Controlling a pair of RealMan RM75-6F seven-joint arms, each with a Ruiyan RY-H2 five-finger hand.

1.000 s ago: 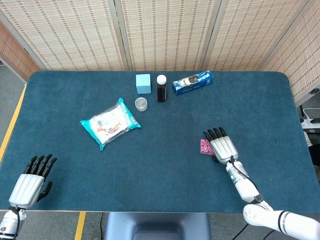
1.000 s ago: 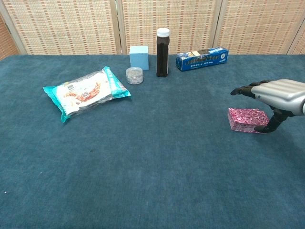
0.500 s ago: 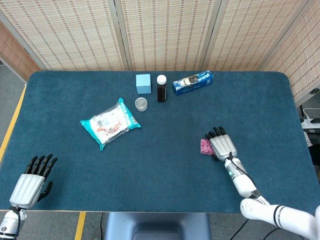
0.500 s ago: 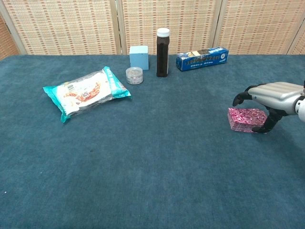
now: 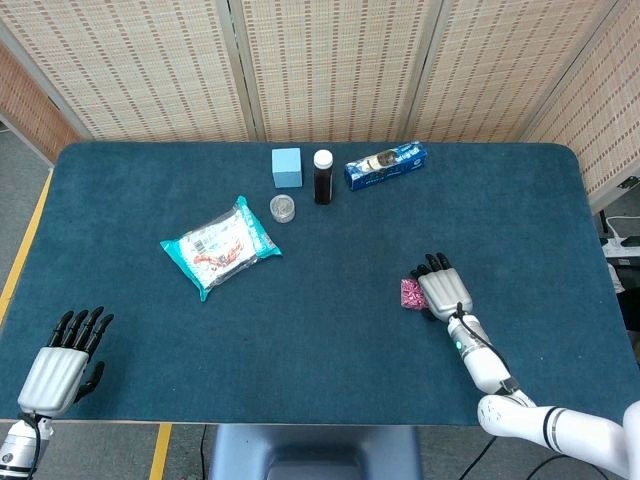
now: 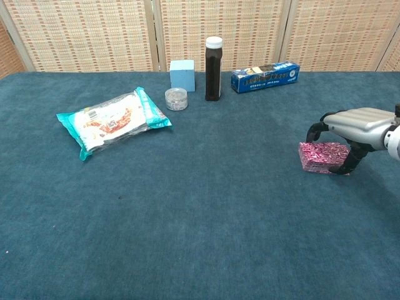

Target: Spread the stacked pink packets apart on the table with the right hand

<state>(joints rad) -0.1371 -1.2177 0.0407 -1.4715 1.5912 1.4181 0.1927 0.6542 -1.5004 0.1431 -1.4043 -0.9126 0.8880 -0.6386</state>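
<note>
A small stack of pink packets (image 5: 408, 293) (image 6: 322, 156) lies flat on the blue table at the right. My right hand (image 5: 443, 290) (image 6: 356, 122) hovers right over it, palm down. Its fingers arch down past the stack's far edge, and the thumb touches the near right corner. The stack stays on the cloth, and part of it is hidden under the hand in the head view. My left hand (image 5: 65, 360) hovers over the table's near left corner with fingers apart and nothing in it; the chest view does not show it.
A teal snack bag (image 5: 220, 246) lies left of centre. At the back stand a light blue box (image 5: 286, 167), a dark bottle (image 5: 323, 177), a small round jar (image 5: 283, 208) and a blue carton (image 5: 385, 165). The table's right edge is near my right arm.
My right hand has sunk closer to the pink stack and its fingers have curled down around it. The stack and the left hand have not moved.
</note>
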